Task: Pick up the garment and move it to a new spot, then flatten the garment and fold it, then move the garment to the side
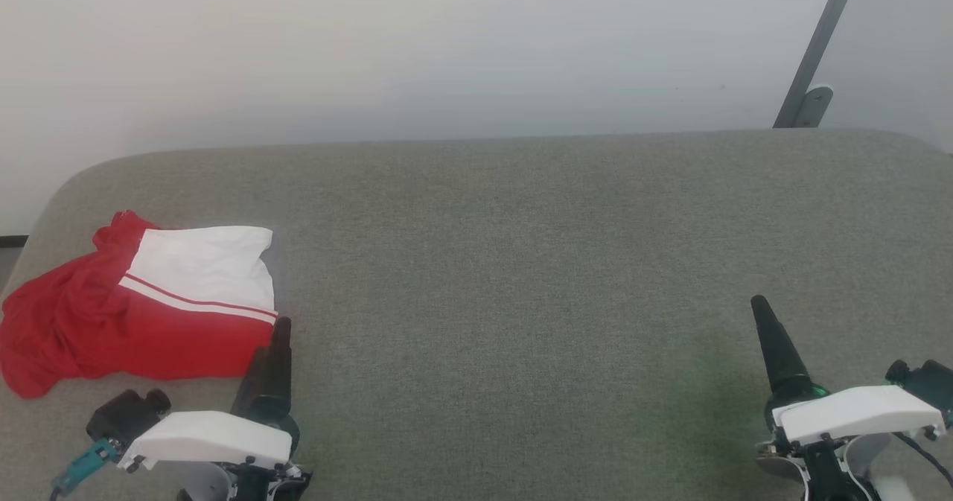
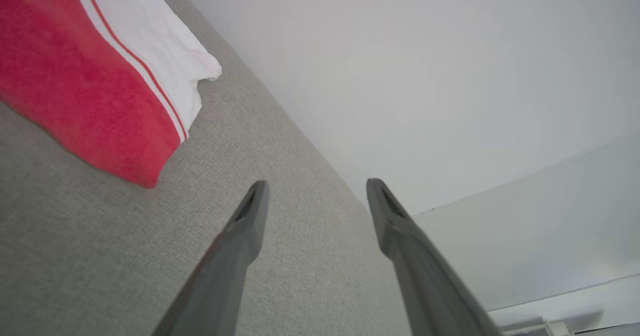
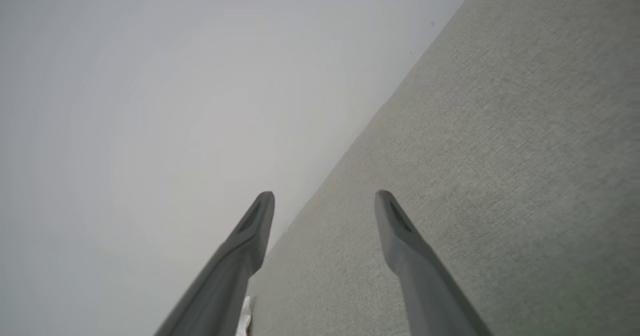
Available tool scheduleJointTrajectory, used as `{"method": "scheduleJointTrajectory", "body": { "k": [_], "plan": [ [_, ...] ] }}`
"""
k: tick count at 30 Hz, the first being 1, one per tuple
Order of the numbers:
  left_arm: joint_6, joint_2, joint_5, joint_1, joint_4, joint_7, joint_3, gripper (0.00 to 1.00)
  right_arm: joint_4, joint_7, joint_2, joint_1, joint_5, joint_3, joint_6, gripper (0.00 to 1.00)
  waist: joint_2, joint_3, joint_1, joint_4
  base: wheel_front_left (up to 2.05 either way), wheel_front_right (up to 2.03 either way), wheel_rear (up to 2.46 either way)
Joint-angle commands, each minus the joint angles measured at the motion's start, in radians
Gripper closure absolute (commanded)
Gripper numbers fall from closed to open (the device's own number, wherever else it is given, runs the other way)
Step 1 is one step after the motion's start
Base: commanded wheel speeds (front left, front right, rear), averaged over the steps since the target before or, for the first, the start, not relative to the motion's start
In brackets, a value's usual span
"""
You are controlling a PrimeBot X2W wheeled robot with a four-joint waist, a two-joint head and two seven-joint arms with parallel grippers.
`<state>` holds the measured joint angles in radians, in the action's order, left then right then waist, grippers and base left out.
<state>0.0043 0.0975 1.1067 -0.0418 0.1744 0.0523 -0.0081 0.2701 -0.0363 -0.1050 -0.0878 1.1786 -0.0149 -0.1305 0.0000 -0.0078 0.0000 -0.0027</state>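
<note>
The folded garment (image 1: 141, 315) lies at the left edge of the worktop (image 1: 521, 263). The jaws of the left gripper (image 1: 269, 341) stand wide and empty beside its near right corner. They are best drawn straight back, so the hem is not snagged. The gap between jaws and hem is made plain in the left wrist view, whereas in the head view they overlap. The jaws of the right gripper (image 3: 325, 196) are likewise spread wide.

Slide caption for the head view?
Loosely folded garment at the surface's left side, open left gripper beside it, open right gripper far right.

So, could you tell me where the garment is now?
In the head view, the garment lies at the grey surface's left end, just beyond the left gripper.
</note>
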Motion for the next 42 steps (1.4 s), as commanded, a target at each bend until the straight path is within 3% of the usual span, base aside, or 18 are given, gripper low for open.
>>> {"method": "scheduleJointTrajectory", "body": {
  "k": [1,15,42],
  "plan": [
    [0.008,0.016,-0.043,-0.006,-0.020,0.012,-0.006,0.00,-0.007,-0.011,-0.013,-0.026,-0.047,0.000,0.000,0.00,0.0000,-0.001,0.0000,0.000,0.00,0.00,0.00],
    [0.007,0.048,-0.245,0.006,-0.044,0.057,-0.019,0.00,0.005,-0.042,-0.048,-0.038,-0.273,-0.005,0.000,0.00,0.0000,-0.007,0.0000,0.001,0.00,0.00,0.00],
    [-0.011,0.066,-0.553,0.041,-0.078,0.130,0.011,0.00,-0.004,-0.106,-0.071,-0.021,-0.558,-0.037,0.000,0.00,0.0000,-0.014,0.0000,-0.002,0.00,0.00,0.00]
  ]
}}
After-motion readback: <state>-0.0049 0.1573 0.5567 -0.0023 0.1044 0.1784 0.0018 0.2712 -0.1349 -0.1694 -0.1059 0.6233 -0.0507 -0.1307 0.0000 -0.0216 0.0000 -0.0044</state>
